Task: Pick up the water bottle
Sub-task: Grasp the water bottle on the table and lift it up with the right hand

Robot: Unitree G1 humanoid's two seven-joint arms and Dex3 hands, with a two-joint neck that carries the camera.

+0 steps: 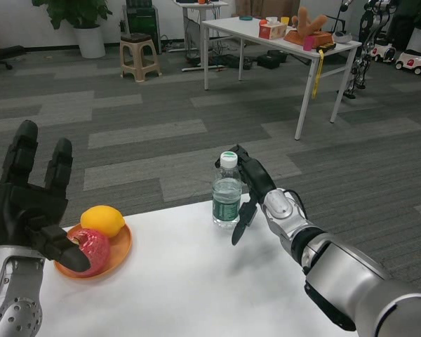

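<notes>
Left hand raised, fingers spread, holding nothing.
Water bottle stands upright near the white table's far edge; right hand reaches beside it, fingers touching (grasp unclear). Orange plate of fruit sits left of the bottle.

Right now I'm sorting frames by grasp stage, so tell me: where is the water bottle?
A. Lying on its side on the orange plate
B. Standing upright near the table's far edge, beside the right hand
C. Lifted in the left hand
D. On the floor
B: the water bottle stands upright on the white table near its far edge, with the right hand next to it.
</notes>
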